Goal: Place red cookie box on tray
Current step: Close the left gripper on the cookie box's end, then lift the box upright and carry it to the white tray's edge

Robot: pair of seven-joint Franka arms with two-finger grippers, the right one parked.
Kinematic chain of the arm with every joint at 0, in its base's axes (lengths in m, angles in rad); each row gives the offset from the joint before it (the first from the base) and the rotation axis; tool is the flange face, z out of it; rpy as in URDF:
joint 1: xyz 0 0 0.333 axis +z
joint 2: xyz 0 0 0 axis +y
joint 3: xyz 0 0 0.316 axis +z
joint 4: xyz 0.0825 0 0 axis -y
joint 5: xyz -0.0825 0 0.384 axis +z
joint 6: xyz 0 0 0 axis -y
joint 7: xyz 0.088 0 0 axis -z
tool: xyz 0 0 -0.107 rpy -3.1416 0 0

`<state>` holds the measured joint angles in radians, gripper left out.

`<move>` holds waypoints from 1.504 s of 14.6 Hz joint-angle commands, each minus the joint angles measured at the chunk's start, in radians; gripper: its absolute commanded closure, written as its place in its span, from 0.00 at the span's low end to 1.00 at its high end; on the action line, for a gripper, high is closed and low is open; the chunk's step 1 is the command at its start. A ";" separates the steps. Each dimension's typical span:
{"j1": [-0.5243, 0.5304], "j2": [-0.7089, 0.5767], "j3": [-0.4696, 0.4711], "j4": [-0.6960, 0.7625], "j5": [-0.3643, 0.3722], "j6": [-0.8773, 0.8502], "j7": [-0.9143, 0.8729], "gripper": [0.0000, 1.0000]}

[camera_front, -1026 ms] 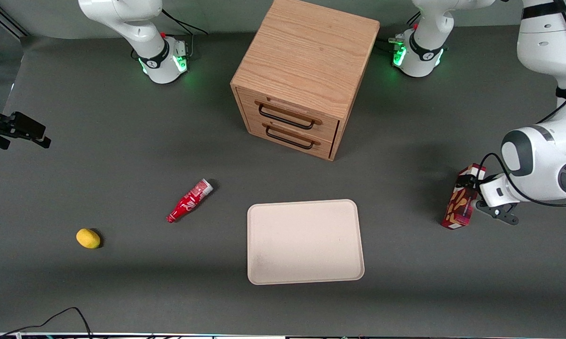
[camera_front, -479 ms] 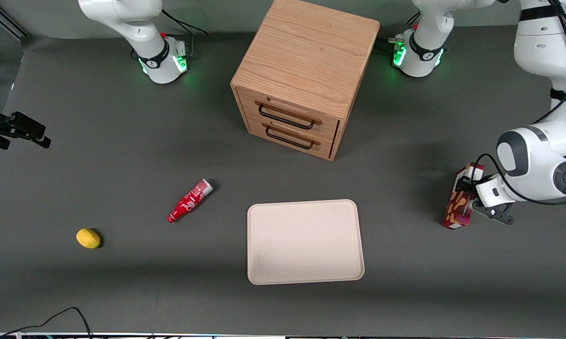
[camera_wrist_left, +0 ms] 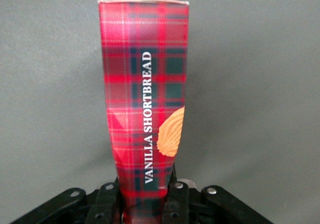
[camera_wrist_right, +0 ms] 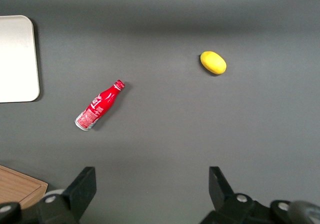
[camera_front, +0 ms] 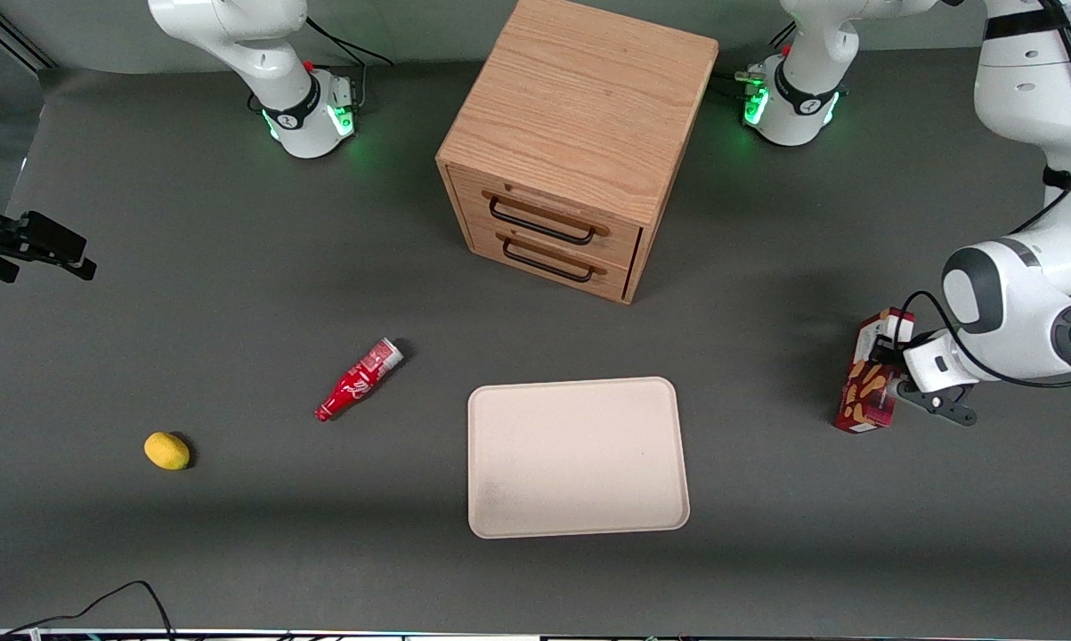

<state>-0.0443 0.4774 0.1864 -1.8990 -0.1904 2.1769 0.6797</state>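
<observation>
While the red cookie box (camera_front: pixel 872 378) lies on its long narrow side on the grey table (camera_front: pixel 232 294) toward the working arm's end, well apart from the tray (camera_front: pixel 578 457), its plaid shows up close: dark red crossed with green and white lines, white lettering reading VANILLA SHORTBREAD down one face, an orange-brown cookie picture at the edge. The box (camera_wrist_left: pixel 146 99) leans slightly, and the gripper (camera_wrist_left: pixel 146 200) is clamped on its upper part, one black finger pressed against each side. The left arm (camera_front: pixel 1025 312) reaches in from the table edge, its wrist bent down so the gripper (camera_front: pixel 891 361) meets the box from above. Count it off: one cookie box, one cream tray lying flat nearer the front camera than the wooden drawer cabinet (camera_front: pixel 578 142), one cabinet with two drawers, one small red bottle (camera_front: pixel 359 379) on its side, one yellow lemon-like fruit (camera_front: pixel 166 450) toward the parked arm's end.
</observation>
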 commanded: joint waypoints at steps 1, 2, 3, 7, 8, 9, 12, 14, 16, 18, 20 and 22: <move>-0.003 -0.025 0.013 0.136 -0.014 -0.189 0.018 1.00; -0.003 -0.034 0.015 0.202 -0.008 -0.278 0.003 1.00; -0.003 -0.037 0.022 0.271 -0.004 -0.363 -0.002 1.00; -0.011 -0.057 0.024 0.564 0.038 -0.696 -0.211 1.00; -0.017 -0.057 0.016 0.640 0.039 -0.768 -0.301 1.00; -0.019 -0.057 -0.020 0.699 0.034 -0.826 -0.403 1.00; -0.020 -0.056 -0.184 0.793 0.037 -0.872 -0.757 1.00; -0.020 -0.046 -0.295 0.796 0.051 -0.830 -0.947 1.00; -0.032 -0.020 -0.369 0.776 0.060 -0.717 -1.070 1.00; -0.038 0.030 -0.427 0.720 0.069 -0.564 -1.121 1.00; -0.071 0.055 -0.444 0.617 0.110 -0.374 -1.154 1.00; -0.098 0.116 -0.446 0.562 0.117 -0.206 -1.180 1.00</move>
<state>-0.1186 0.5615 -0.2565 -1.2782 -0.0937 1.8444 -0.4558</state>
